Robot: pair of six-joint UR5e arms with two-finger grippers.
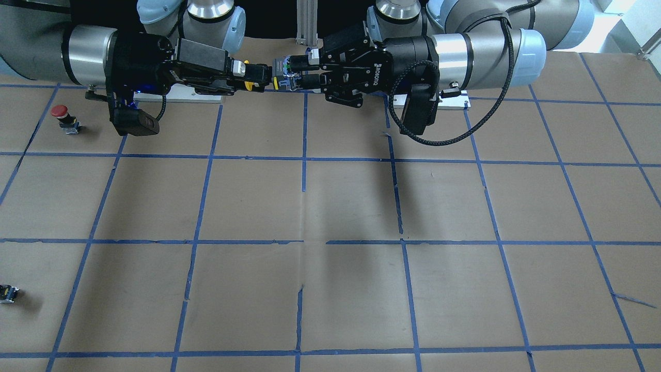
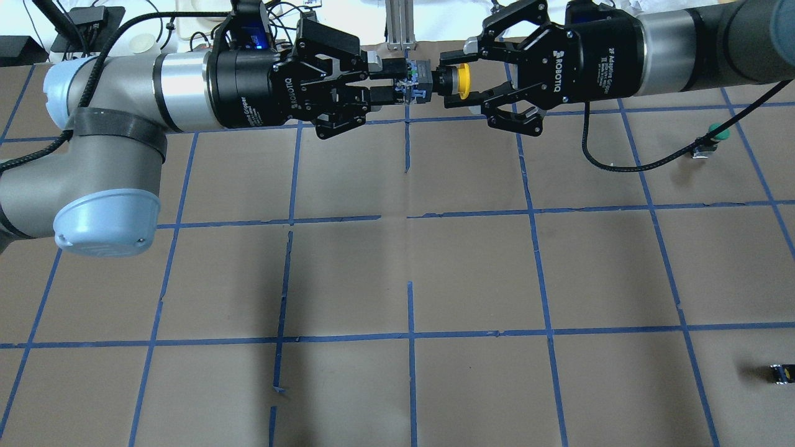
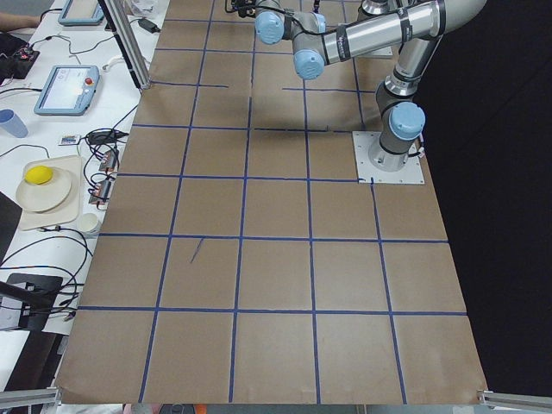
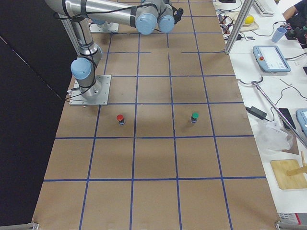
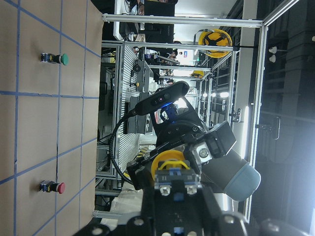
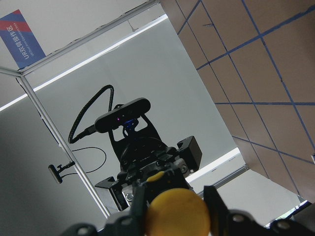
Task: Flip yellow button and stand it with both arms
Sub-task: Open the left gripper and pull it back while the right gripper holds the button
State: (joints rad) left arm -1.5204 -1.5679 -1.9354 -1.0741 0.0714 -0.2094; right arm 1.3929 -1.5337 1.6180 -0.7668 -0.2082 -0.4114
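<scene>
The yellow button (image 2: 461,81) is held in the air above the middle of the table, lying level between the two grippers. My left gripper (image 2: 402,84) is shut on its black and grey switch body. My right gripper (image 2: 450,81) faces it, its fingers closed against the round yellow cap. In the front view the cap (image 1: 250,82) shows between the right gripper (image 1: 258,77) and the left gripper (image 1: 289,75). The cap fills the bottom of the right wrist view (image 6: 179,214) and shows in the left wrist view (image 5: 170,160).
A red-capped button (image 1: 61,111) stands on the table to my right. A green-capped button (image 2: 714,131) stands further out on that side. Brown paper with blue tape lines (image 2: 410,335) covers the table.
</scene>
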